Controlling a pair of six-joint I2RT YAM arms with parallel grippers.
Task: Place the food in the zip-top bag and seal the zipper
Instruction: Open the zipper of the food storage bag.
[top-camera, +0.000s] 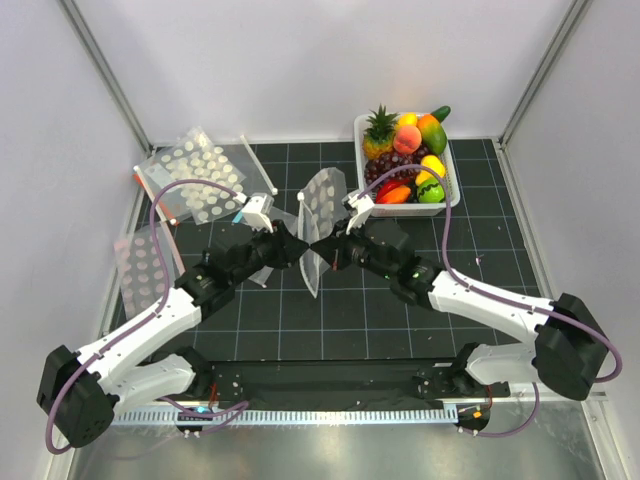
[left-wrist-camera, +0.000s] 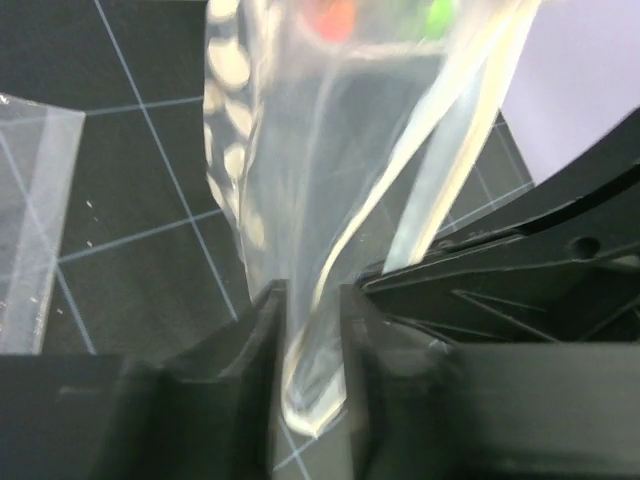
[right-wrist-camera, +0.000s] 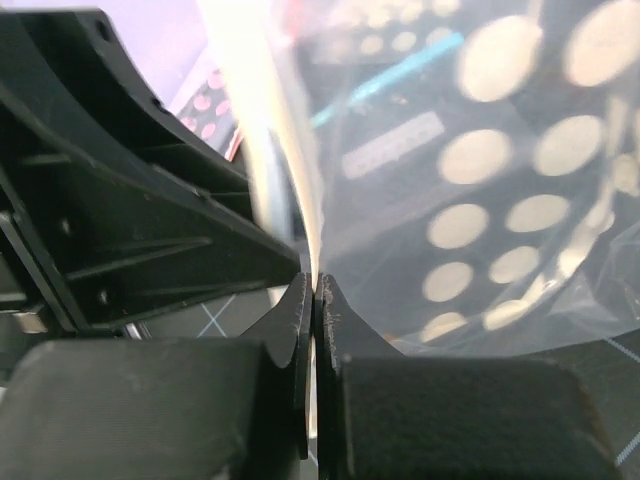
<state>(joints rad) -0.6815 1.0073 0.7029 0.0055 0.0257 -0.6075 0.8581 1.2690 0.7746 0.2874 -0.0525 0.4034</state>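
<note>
At the upper left of the top view lie two larger flat clear dotted plastic sheets (top-camera: 195, 172), one above the other, on the black gridded mat (top-camera: 400, 290). A corner of a flat clear sheet also shows at the left edge of my left wrist view.

My left pincer (top-camera: 292, 250) reaches in from the lower left to the middle of the frame. In the left wrist view (left-wrist-camera: 308, 300) its jaws stand a little apart. The white-edged rim of the small clear soft plastic zip-top bag (top-camera: 322, 205), printed with white dots, hangs in the gap. I cannot tell whether my pads press on the film. The thin white zipper strip (left-wrist-camera: 440, 170) runs down from the upper right toward my fingers.

The bag stands up off the mat at centre frame, between my two pincers. Just right of it, my right pincer (top-camera: 335, 250) comes in from the lower right. In the right wrist view (right-wrist-camera: 313, 285) its jaws are pressed together on the edge of the bag (right-wrist-camera: 480, 200).

At the upper right sits a white rectangular plastic tray (top-camera: 361, 160). It is heaped with the food (top-camera: 405, 160), glossy toy fruits and vegetables in green, yellow, orange, red and dark purple, well apart from the bag.
</note>
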